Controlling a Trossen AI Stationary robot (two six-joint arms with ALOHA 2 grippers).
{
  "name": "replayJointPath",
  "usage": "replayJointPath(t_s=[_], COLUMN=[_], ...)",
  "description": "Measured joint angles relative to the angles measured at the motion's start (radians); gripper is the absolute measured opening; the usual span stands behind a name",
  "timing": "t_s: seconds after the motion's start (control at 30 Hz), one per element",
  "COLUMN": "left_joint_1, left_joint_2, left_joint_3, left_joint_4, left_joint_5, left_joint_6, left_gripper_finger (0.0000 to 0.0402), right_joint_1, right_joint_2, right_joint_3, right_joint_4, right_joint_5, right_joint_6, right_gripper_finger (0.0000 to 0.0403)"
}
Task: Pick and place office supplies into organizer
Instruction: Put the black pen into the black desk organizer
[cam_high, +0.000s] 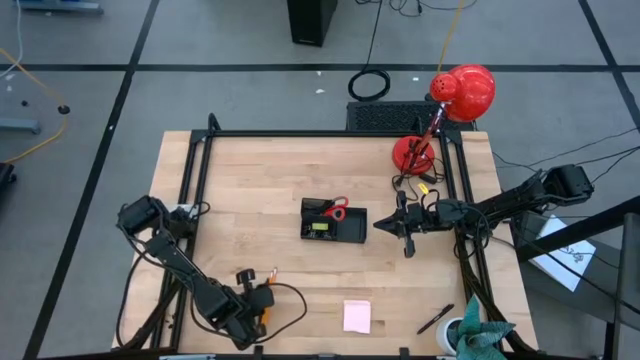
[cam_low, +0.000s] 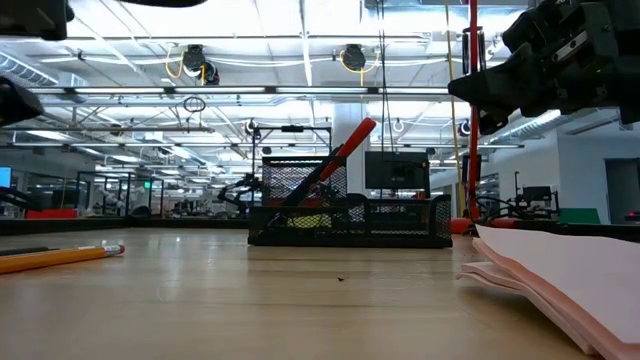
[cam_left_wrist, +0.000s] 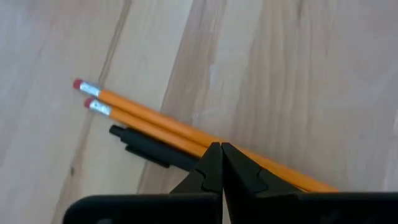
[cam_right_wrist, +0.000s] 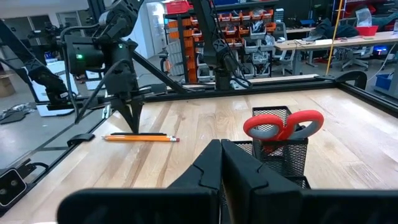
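The wooden table (cam_high: 300, 250) carries a red desk lamp (cam_high: 455, 105) at its far right corner; no brand, label or writing can be read on anything. Near the middle stands the black mesh organizer (cam_high: 334, 222), with the red-handled scissors (cam_high: 336, 209) upright in its taller section and a yellowish item in a lower compartment, too small to identify. The right gripper (cam_high: 405, 236) hangs just right of the organizer, fingers pressed together and empty. The left gripper (cam_high: 258, 296) is low over the near-left part of the table, its tips closed with nothing between them, right at 2 orange pencils (cam_left_wrist: 155, 121) and a dark pen (cam_left_wrist: 146, 149) lying side by side; their far ends are hidden behind the fingers. A pink sticky-note pad (cam_high: 357, 316) lies near the front edge, and another pen (cam_high: 435, 320) lies to its right.
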Motion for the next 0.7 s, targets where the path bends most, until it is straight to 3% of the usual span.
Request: replayJointPath(t_s=[0.7], left_joint_1=[-0.081], left_joint_2=[-0.001], left_joint_3=[-0.006], left_joint_4=[-0.202], left_joint_5=[0.055], left_joint_6=[-0.245], left_gripper_finger=[0.0011], right_joint_1=[0.0], right_joint_2=[0.0], right_joint_3=[0.0], right_joint_4=[0.0], right_joint_5=[0.0], right_joint_6=[0.0], right_gripper_finger=[0.0004])
